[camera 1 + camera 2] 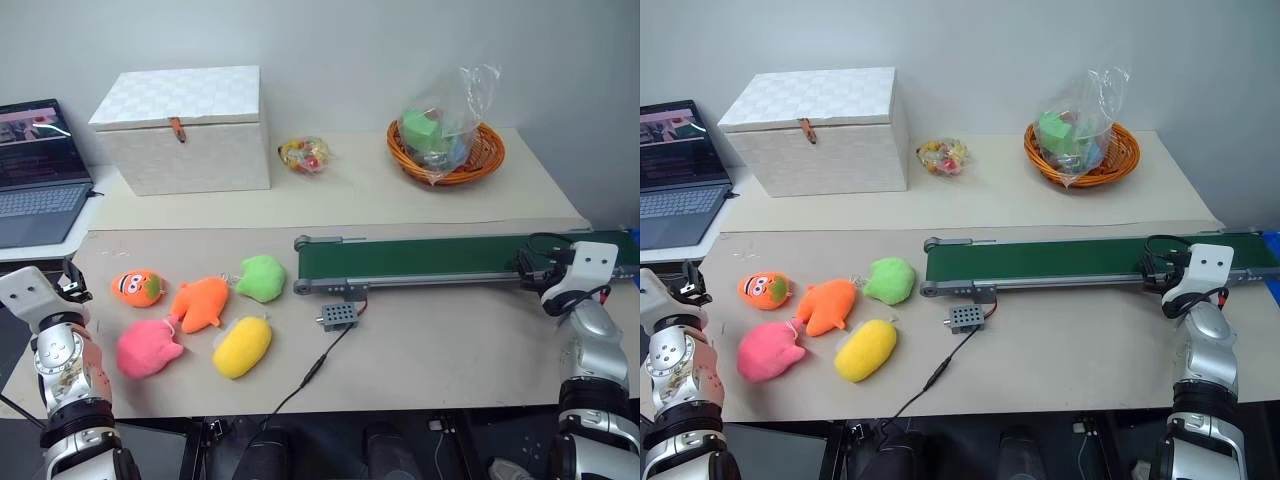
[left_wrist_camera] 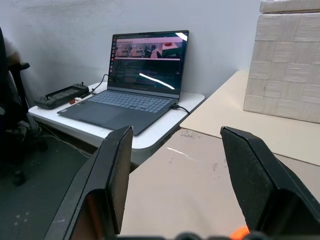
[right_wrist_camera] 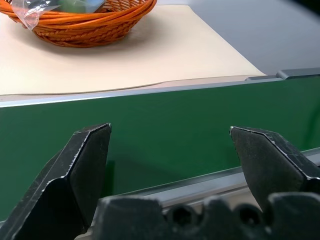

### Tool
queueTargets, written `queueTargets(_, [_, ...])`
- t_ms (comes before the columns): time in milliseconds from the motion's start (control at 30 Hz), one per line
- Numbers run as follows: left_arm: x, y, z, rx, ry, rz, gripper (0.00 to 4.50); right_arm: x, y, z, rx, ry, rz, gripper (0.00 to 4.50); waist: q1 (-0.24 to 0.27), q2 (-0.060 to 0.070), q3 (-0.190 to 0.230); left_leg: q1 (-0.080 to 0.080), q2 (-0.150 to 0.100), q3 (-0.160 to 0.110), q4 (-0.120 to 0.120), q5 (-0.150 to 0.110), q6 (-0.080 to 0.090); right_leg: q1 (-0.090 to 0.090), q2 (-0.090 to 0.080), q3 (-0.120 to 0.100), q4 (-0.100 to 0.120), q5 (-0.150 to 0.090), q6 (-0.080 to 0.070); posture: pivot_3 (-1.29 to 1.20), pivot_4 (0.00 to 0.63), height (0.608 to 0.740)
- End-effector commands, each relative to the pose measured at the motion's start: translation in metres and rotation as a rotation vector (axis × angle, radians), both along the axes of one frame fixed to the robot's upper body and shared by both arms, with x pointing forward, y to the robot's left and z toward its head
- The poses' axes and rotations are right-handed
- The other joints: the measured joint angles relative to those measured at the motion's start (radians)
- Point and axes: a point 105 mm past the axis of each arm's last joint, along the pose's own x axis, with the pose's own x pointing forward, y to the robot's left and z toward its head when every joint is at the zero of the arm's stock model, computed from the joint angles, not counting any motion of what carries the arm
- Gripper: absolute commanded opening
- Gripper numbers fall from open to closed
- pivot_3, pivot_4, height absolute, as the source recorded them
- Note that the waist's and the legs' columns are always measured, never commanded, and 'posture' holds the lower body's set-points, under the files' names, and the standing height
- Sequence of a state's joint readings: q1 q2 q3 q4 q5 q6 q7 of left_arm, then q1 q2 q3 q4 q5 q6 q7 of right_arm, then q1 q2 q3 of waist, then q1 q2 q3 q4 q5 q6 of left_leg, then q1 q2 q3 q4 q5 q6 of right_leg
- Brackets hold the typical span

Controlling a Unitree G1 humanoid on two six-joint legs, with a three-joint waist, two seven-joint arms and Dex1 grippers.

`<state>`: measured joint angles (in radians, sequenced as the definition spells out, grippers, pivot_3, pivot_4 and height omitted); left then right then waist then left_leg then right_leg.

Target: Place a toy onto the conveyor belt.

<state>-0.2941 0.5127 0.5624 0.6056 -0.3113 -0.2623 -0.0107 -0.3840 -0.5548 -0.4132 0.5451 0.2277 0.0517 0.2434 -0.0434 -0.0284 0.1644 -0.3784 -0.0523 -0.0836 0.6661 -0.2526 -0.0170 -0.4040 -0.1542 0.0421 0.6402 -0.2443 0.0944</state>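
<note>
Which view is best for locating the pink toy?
Left eye view: the pink toy lies whole on the table, beside the orange plush and the yellow plush. The right eye view gives the same scene, equally clear. The left wrist view looks toward the laptop; the right wrist view faces the conveyor belt.

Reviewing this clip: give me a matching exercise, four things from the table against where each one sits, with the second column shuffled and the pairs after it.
Things:
1. pink toy
2. wicker basket
3. laptop
4. conveyor belt

Places:
A. on the separate white desk at the far left
B. running across the right half of the table, empty
C. near edge of the table, at the left end of the plush group
D. back right of the table, holding a clear plastic bag

Pairs: 1-C, 2-D, 3-A, 4-B
</note>
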Motion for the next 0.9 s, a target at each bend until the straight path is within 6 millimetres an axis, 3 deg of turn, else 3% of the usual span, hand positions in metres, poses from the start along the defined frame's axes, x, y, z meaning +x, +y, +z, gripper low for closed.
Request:
queueTargets(33, [0.001, -0.003, 0.016, 0.058, -0.032, -0.012, 2.98, 0.009, 0.007, 0.022, -0.021, -0.068, 0.011, 4.5, 0.0, 0.0, 0.0, 0.0, 0.0, 0.0, 0.0, 0.0, 0.0, 0.0, 0.0, 0.0, 0.0, 0.0, 0.0, 0.0, 0.15, 0.74])
queueTargets(133, [0.004, -0.006, 0.011, 0.042, -0.01, -0.026, 2.98, 0.03, 0.061, 0.04, 0.0, -0.092, 0.229, 4.5, -0.011, 0.0, 0.0, 0.001, 0.0, 0.001, 0.0, 0.0, 0.0, 0.0, 0.0, 0.001, 0.0, 0.0, 0.0, 0.0, 0.15, 0.74])
queueTargets(200, [0.004, -0.006, 0.011, 0.042, -0.008, -0.027, 2.98, 0.019, 0.123, 0.057, 0.079, -0.108, 0.589, 4.5, -0.013, 0.0, 0.0, 0.001, 0.001, 0.0, 0.0, 0.0, 0.0, 0.0, 0.001, 0.0, 0.001, 0.0, 0.0, 0.0, 0.15, 0.74])
queueTargets(233, [0.004, -0.006, 0.011, 0.043, -0.007, -0.029, 2.98, 0.003, 0.153, 0.063, 0.085, -0.094, 0.789, 4.5, -0.014, 0.0, 0.0, 0.001, 0.001, 0.0, 0.0, 0.0, 0.0, -0.001, 0.001, 0.0, 0.001, 0.0, 0.0, 0.0, 0.15, 0.74])
queueTargets(300, [0.004, -0.006, 0.011, 0.044, -0.006, -0.031, 2.98, -0.026, 0.187, 0.066, 0.067, -0.054, 1.034, 4.5, -0.007, 0.0, 0.0, -0.002, 0.003, -0.002, 0.0, 0.0, 0.0, -0.001, 0.002, -0.001, 0.0, 0.0, 0.0, 0.0, 0.15, 0.74])
queueTargets(367, [0.004, -0.007, 0.011, 0.046, -0.003, -0.034, 2.98, -0.075, 0.22, 0.067, 0.017, -0.008, 1.346, 4.5, 0.009, 0.0, 0.0, -0.003, 0.004, -0.002, 0.0, 0.0, 0.0, 0.0, 0.003, -0.003, 0.0, 0.0, 0.0, 0.0, 0.15, 0.74])
queueTargets(433, [0.005, -0.008, 0.01, 0.048, 0.003, -0.039, 2.98, -0.099, 0.232, 0.067, 0.0, 0.034, 1.492, 4.5, 0.021, 0.0, 0.0, -0.007, 0.003, -0.005, 0.0, -0.001, 0.001, -0.002, 0.003, -0.004, -0.002, 0.0, 0.0, 0.0, 0.15, 0.74])
queueTargets(567, [0.003, -0.014, 0.016, 0.078, 0.008, -0.08, 2.98, -0.097, 0.236, 0.065, -0.05, 0.072, 1.512, 4.5, 0.028, -0.002, 0.001, -0.007, 0.003, -0.004, 0.004, -0.003, 0.002, 0.0, 0.003, -0.004, -0.01, 0.004, 0.0, 0.0, 0.15, 0.74])
queueTargets(633, [-0.009, -0.006, 0.021, 0.062, -0.008, -0.077, 2.98, -0.094, 0.235, 0.064, -0.054, 0.079, 1.503, 4.5, 0.026, -0.002, 0.001, -0.004, 0.004, -0.004, 0.004, -0.002, 0.001, 0.002, 0.005, -0.004, -0.01, 0.007, -0.001, 0.0, 0.15, 0.74])
queueTargets(767, [-0.05, 0.026, -0.002, -0.191, 0.024, -0.106, 2.98, -0.093, 0.234, 0.06, -0.056, 0.098, 1.5, 4.5, 0.015, -0.002, 0.001, -0.003, 0.008, -0.001, 0.002, -0.002, 0.001, 0.0, 0.007, -0.004, -0.01, 0.007, -0.001, 0.0, 0.15, 0.74])
queueTargets(833, [-0.068, 0.022, -0.017, -0.361, 0.04, -0.225, 2.98, -0.094, 0.233, 0.058, -0.057, 0.104, 1.499, 4.5, 0.005, -0.002, 0.001, -0.003, 0.011, 0.0, 0.002, -0.003, 0.002, -0.002, 0.009, -0.005, -0.01, 0.006, -0.002, 0.0, 0.15, 0.74])
queueTargets(900, [-0.08, 0.001, -0.028, -0.49, 0.063, -0.388, 2.98, -0.094, 0.232, 0.057, -0.053, 0.107, 1.498, 4.5, 0.003, -0.002, 0.001, -0.002, 0.012, 0.001, 0.002, -0.004, 0.003, -0.002, 0.009, -0.006, -0.01, 0.006, -0.002, 0.0, 0.15, 0.74])
